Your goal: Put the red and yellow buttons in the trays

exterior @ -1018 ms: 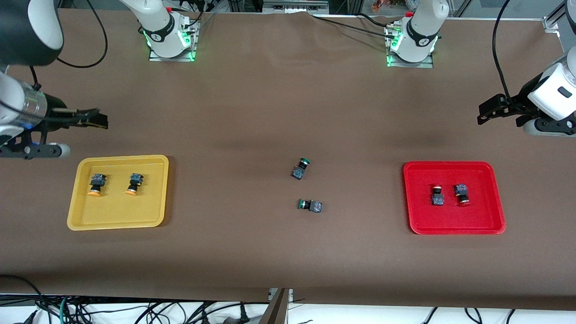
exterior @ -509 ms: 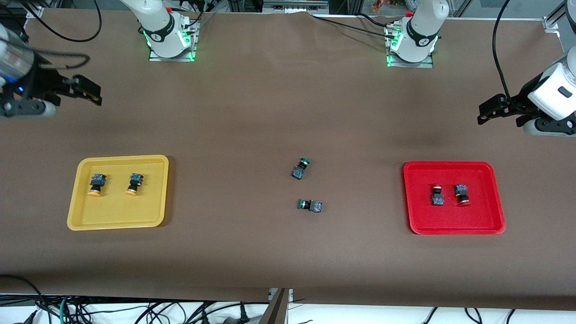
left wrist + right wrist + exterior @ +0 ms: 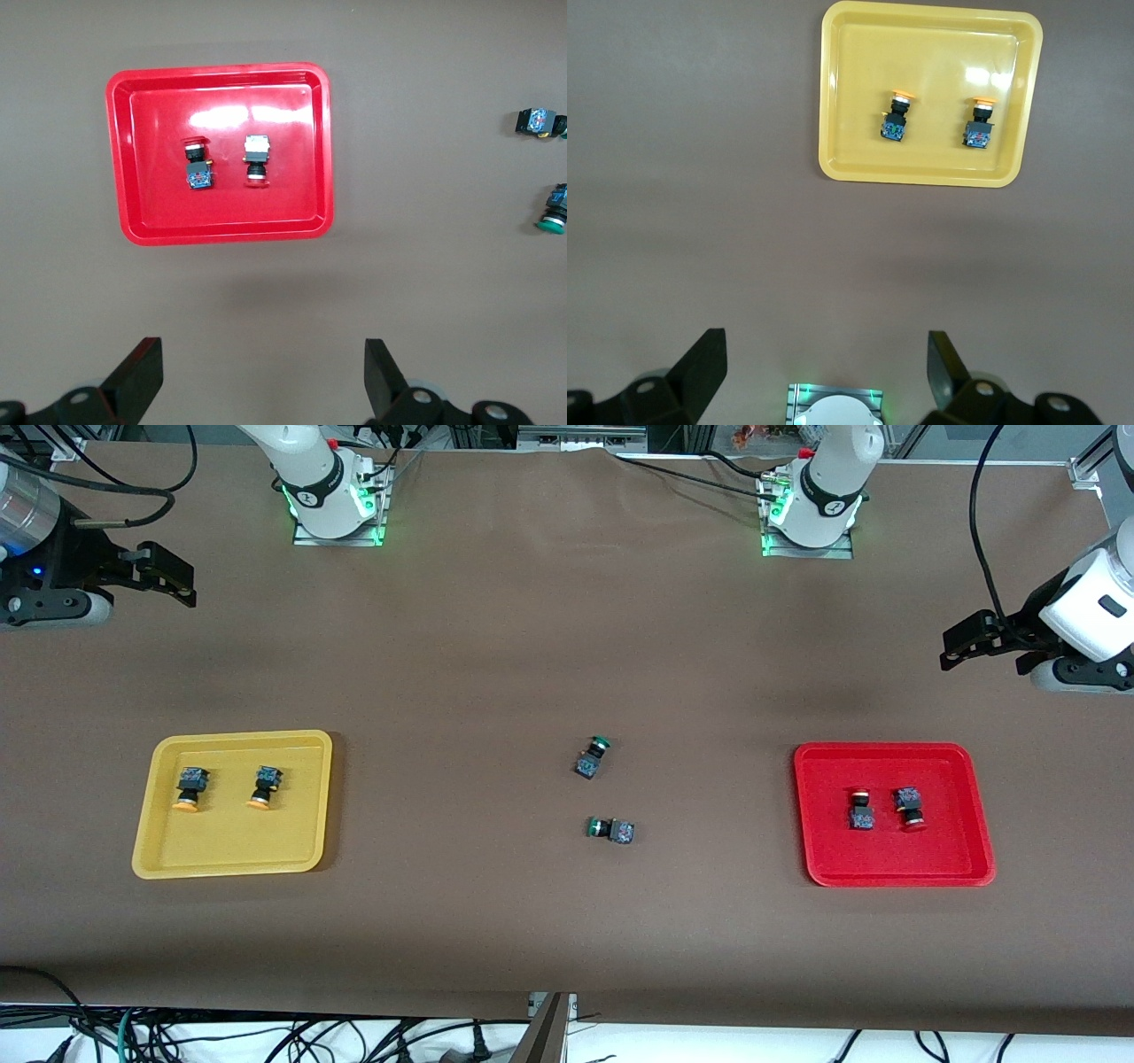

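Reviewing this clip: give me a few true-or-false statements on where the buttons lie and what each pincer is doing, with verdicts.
1. Two yellow-capped buttons lie in the yellow tray. True.
2. The red tray holds one button only. False: two red-capped buttons lie in it, side by side.
3. Two green-capped buttons lie on the bare table between the trays. True.
4. The left pincer grips a button. False: its jaws are open and empty, up over the table near the left arm's end.
5. The right pincer is open and holds nothing. True.
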Tool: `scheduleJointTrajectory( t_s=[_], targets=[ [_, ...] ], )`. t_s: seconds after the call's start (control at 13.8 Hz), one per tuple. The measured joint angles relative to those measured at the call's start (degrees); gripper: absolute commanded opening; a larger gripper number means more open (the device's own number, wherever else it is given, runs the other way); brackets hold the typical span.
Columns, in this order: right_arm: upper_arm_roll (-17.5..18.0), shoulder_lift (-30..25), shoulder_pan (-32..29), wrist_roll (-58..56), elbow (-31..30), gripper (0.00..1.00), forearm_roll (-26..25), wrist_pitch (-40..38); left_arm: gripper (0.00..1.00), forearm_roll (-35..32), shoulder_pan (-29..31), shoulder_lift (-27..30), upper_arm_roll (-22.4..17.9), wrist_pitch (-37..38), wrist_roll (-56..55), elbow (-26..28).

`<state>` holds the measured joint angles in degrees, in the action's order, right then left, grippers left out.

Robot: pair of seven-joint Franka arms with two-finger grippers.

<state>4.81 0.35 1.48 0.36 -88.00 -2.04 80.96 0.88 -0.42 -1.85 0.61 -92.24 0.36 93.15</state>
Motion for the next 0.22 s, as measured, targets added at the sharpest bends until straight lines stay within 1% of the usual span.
scheduleJointTrajectory(
  t_s=[0.22],
  targets=[
    [0.00,0.76,-0.11,-0.96,0.47,1.00,0.00,0.05,1.00,0.00,0.00,0.00,0.00,0.00,0.00,0.00]
  ],
)
